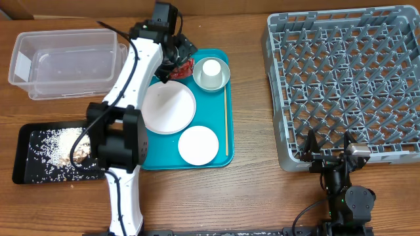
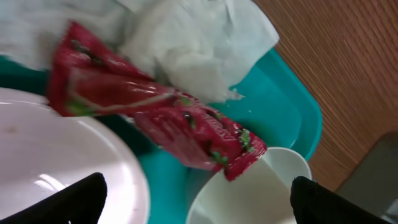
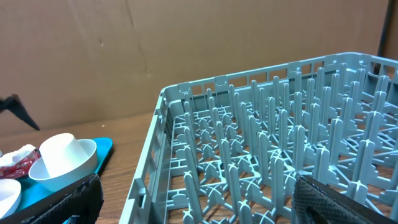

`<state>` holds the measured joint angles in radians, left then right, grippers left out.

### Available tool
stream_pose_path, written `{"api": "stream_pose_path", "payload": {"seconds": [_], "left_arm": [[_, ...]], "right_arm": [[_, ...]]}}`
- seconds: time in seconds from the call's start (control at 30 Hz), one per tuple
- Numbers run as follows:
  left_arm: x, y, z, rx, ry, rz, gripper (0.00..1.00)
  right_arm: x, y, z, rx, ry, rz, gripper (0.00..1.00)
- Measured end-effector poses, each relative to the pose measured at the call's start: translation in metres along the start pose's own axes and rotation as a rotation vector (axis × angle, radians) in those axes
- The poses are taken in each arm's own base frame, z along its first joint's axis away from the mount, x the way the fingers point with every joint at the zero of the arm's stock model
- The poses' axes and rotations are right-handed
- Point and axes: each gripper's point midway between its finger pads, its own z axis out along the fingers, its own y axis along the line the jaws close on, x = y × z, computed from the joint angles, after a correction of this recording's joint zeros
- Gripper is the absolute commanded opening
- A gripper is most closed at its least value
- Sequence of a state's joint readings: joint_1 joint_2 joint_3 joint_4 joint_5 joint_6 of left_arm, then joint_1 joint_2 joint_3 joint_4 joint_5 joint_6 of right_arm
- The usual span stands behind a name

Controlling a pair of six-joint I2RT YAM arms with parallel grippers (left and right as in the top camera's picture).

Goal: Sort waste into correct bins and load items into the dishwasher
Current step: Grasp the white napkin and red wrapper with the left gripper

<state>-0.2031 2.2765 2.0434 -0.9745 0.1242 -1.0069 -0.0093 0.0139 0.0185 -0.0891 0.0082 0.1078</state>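
- The left gripper (image 2: 198, 182) hangs over the far corner of the teal tray (image 2: 283, 109), its fingers spread wide and pinching nothing.
- Just below it lies the red wrapper (image 2: 155, 115), partly on a crumpled white napkin (image 2: 193, 43), with one end at the rim of the white cup (image 2: 249, 199).
- The cup stands in a pale bowl (image 1: 225, 79). The large plate (image 1: 169, 108), the smaller plate (image 1: 198, 145) and a chopstick (image 1: 226, 118) share that tray.
- The black tray (image 1: 21, 157) holds rice crumbs and brown scraps (image 1: 69, 147). The clear tub (image 1: 65, 62) sits behind it (pale specks inside).
- The right gripper (image 1: 328, 141), fingers apart and empty, is at the near edge of the grey dish rack (image 1: 348, 85).
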Motion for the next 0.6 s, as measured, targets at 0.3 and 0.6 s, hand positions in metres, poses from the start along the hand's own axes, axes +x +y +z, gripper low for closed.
{"api": "stream_pose_path", "payload": {"seconds": [0.3,0.6], "left_arm": [[0.004,-0.007,0.029,0.04,0.054,-0.072,0.92],[-0.002,0.0,0.03,0.009,0.018,-0.093,0.94]], "right_arm": [[0.0,0.0,0.0,0.001,0.0,0.0,1.0],[0.0,0.0,0.0,0.0,0.0,0.0,1.0]]}}
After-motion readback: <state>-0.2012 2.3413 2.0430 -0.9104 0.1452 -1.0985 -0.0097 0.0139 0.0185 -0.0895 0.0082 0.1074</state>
